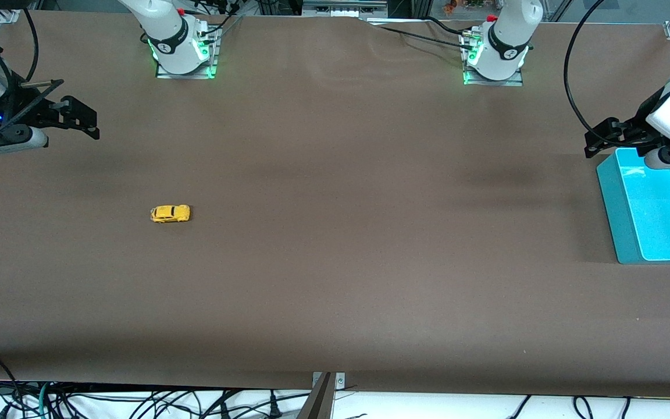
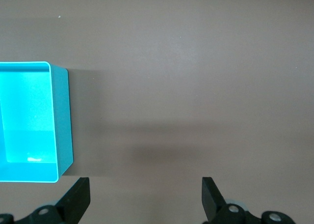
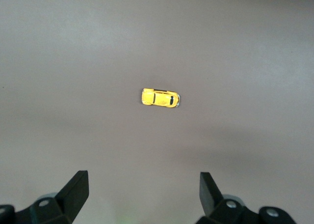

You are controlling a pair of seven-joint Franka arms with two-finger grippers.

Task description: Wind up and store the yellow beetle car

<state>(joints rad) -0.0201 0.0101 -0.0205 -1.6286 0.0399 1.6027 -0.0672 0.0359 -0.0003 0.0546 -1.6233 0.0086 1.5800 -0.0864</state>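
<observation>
Yellow beetle car (image 1: pixel 170 214) (on its wheels) toward the right arm's end.

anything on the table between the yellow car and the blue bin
Nothing: the front view shows only bare brown table between the yellow car and the blue bin.

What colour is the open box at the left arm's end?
Turquoise box; left wrist view shows it best.

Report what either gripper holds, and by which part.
Nothing is held. Left gripper and right gripper are open; the yellow beetle car sits untouched on the table.
</observation>
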